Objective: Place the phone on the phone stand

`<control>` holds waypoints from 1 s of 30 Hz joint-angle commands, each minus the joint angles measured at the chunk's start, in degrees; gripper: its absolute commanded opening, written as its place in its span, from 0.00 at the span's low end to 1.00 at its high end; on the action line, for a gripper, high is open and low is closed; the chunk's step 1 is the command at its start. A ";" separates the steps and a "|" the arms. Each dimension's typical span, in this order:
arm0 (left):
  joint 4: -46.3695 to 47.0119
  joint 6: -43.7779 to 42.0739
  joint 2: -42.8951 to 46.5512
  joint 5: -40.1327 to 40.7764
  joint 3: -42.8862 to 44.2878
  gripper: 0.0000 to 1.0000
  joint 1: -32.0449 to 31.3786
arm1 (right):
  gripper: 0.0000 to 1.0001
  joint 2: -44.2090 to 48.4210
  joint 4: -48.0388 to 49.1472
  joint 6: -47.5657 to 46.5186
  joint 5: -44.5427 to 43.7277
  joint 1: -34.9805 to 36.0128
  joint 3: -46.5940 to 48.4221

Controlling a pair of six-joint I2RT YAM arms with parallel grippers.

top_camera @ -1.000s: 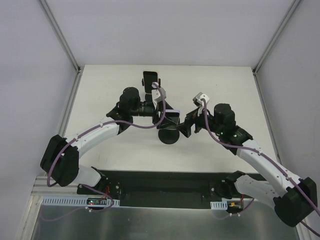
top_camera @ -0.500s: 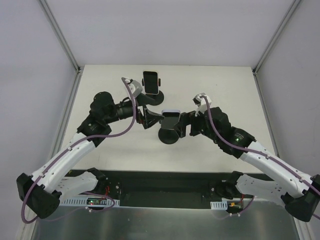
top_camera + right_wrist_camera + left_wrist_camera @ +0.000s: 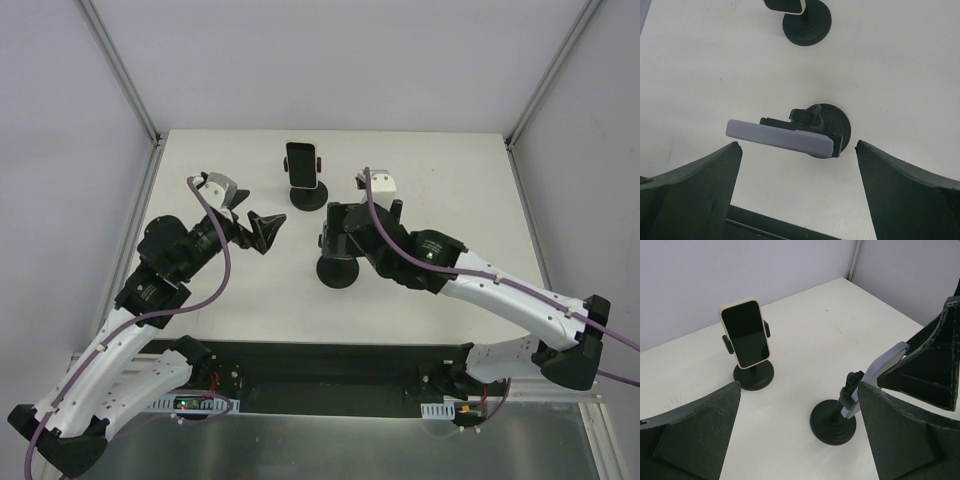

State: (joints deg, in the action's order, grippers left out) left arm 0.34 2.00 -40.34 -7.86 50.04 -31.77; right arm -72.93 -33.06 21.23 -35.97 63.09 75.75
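My left arm has swung back toward the left side of the table [image 3: 455, 185] since 0.5 s ago, taking my left gripper [image 3: 270, 231] away from the stands, while my right arm has reached further in over the near stand [image 3: 338, 272]. My left gripper [image 3: 799, 386] is spread wide and holds nothing; it hangs above bare tabletop, its 2 fingers [image 3: 695, 437] framing both stands from a distance.

My right gripper [image 3: 337, 232] hovers directly above the near stand, and its jaws are also wide apart. In my right wrist view the lavender phone [image 3: 780, 138] lies edge-on in the cradle of that stand [image 3: 832, 127], below and between my right fingers [image 3: 690, 185], which do not touch it. From my left wrist the same lavender phone [image 3: 880, 374] shows tilted at the top of the near stand [image 3: 833, 421].

The 2nd phone, cream-cased with a dark screen [image 3: 302, 164], sits upright in the clamp of the far stand [image 3: 307, 197] near the back of the table, well apart from both grippers. My left wrist view shows it [image 3: 745, 333] facing me, held by the side arms of that stand [image 3: 754, 376].
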 commanded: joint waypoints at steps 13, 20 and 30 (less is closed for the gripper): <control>0.19 -1.47 3.42 4.34 -1.00 0.99 -0.75 | 1.00 -12.67 -13.25 9.08 -16.41 5.11 15.65; 0.19 -1.47 3.34 4.78 -1.09 0.99 -0.84 | 0.97 -14.44 -15.72 12.69 -19.40 5.11 17.68; 0.19 -1.47 2.72 5.22 -1.26 0.99 -0.75 | 0.63 -15.84 -13.18 10.94 -20.46 5.11 16.63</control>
State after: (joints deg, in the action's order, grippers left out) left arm -0.51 0.84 -37.60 -3.86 48.90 -31.94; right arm -88.09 -47.03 33.01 -53.82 67.94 91.07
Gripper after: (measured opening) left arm 0.992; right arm 0.744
